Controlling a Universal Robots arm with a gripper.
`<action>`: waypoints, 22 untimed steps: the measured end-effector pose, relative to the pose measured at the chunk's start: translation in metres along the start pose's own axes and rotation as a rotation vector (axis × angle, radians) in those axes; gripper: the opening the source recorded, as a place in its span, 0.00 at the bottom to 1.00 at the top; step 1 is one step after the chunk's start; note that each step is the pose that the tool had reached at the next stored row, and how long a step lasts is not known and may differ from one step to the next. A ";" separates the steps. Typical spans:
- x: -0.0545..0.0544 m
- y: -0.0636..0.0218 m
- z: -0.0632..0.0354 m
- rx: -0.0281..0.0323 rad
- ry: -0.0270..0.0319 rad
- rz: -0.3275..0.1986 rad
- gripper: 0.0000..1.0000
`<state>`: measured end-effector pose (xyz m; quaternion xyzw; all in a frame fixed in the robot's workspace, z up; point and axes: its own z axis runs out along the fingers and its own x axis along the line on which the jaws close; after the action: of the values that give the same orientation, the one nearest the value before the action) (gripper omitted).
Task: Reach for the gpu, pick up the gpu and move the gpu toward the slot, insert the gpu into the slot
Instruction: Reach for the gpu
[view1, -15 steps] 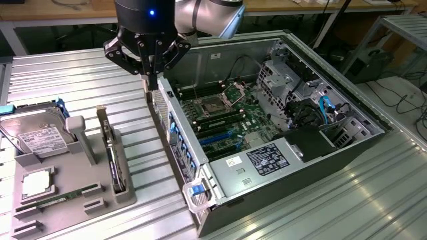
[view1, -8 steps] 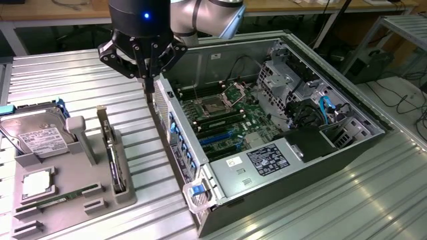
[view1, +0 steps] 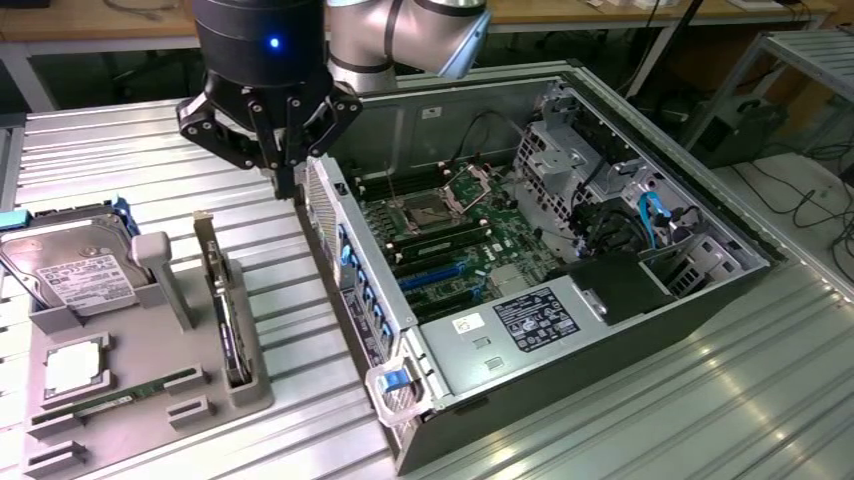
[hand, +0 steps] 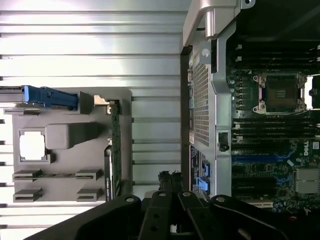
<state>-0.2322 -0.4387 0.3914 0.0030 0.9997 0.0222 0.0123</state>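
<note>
Thin black gpu card with silver bracket (view1: 222, 300) stands on edge along the grey plastic holder tray's (view1: 140, 335) edge nearest the open grey metal computer case (view1: 400, 120). My black gripper's (view1: 283, 185) pinched shut and empty, hanging beside the case wall. Worry: going in shut, I'd knock the card over or clip that wall.

The gripper (view1: 284, 188) is matte black all over, with angular linkage bars (view1: 214, 125) fanning from its base and narrowing to two slim fingers (hand: 164, 179). Small silver screws (hand: 186, 194) dot the link joints. Right above the claw sits a glossy black cylinder (view1: 260, 60) with one small blue light (view1: 275, 43). Beyond that are the arm's rounded silver-grey joints (view1: 407, 35).
</note>
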 end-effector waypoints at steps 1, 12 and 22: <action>0.002 -0.0015 0.0000 0.0001 0.0001 -0.002 0.11; 0.018 -0.0141 0.0005 -0.0004 0.0010 -0.020 0.11; 0.032 -0.0209 0.0009 -0.0007 0.0016 -0.034 0.11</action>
<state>-0.2643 -0.4593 0.3889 -0.0140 0.9996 0.0223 0.0119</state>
